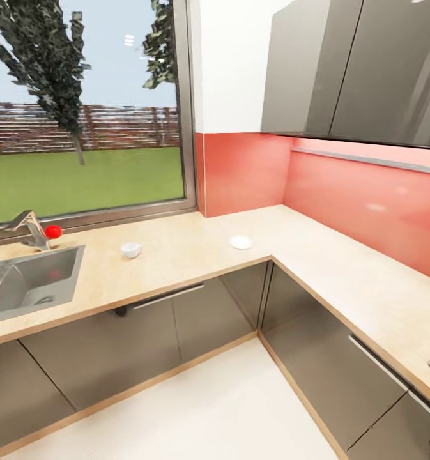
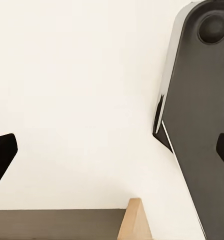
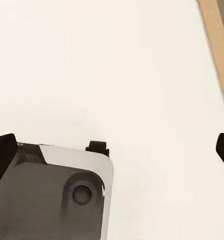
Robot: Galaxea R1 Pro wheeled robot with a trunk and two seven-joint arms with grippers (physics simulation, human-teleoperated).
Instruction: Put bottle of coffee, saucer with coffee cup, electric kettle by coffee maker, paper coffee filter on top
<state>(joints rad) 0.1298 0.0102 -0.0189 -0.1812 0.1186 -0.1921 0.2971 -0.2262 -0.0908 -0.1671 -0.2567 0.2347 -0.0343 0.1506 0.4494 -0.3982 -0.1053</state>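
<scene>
So the head view looks down at an L-shaped countertop (image 1: 176, 255) that runs along the lower half of the frame and turns toward the right edge. The cup (image 1: 131, 250) sits on it left of centre, near the sink (image 1: 29, 281) at the left edge, which has a tap (image 1: 28, 229) with a red knob. The saucer (image 1: 241, 242) lies flat near the middle of the frame, well apart from the cup, close to the red backsplash corner. Grey cabinets hang at upper right, and a window fills upper left.

Both wrist views look at pale floor. The left gripper (image 2: 112, 150) has its dark fingertips at opposite edges, spread wide with nothing between. The right gripper (image 3: 112, 150) is spread the same, also empty.
</scene>
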